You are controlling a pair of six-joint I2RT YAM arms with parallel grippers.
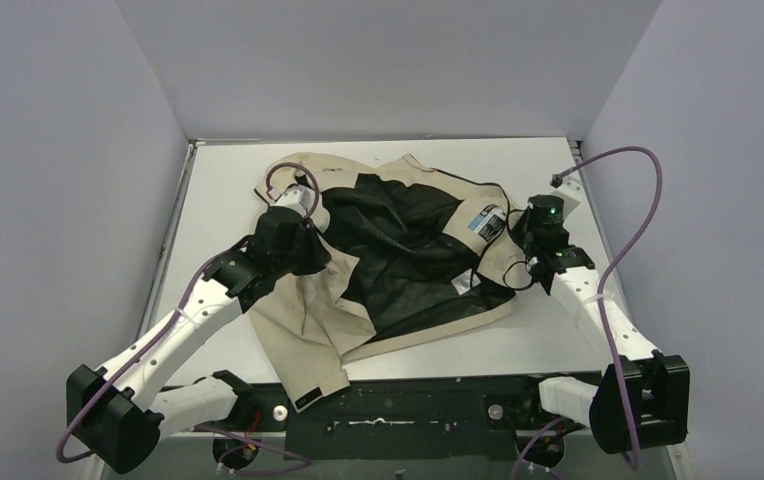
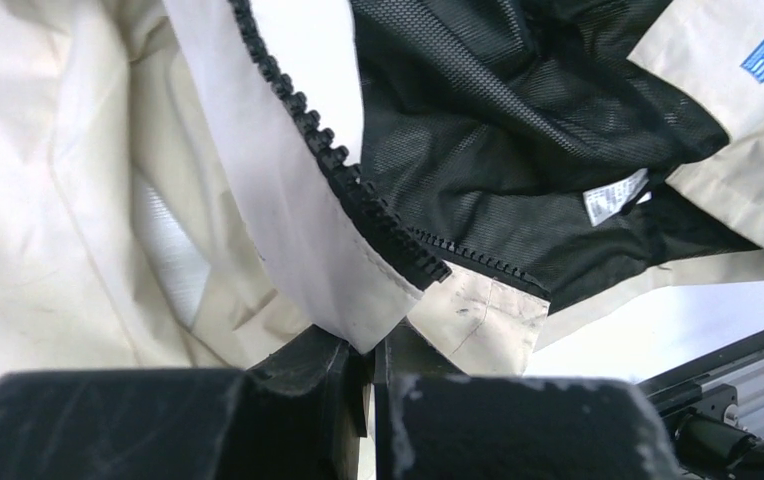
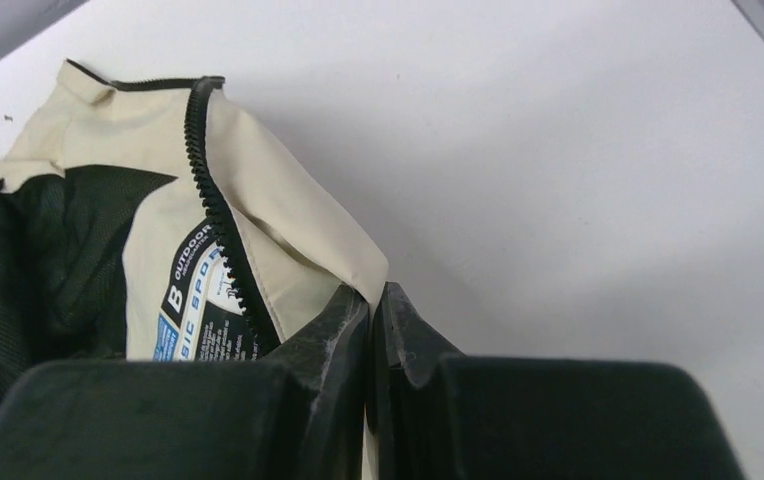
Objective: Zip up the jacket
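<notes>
The jacket (image 1: 303, 320) is matt beige cloth with black mesh lining (image 2: 518, 110).

The white table (image 1: 228, 200) carries the beige jacket (image 1: 408, 250), lying rumpled and open with its black lining facing up.

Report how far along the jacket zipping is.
Done: each front edge is gripped. The left tool is shut on one zipper edge, the right tool on the other edge beside the label. In hand: holding both halves of the jacket. Left: all the zipping; the halves lie apart, black lining showing, teeth unjoined.
</notes>
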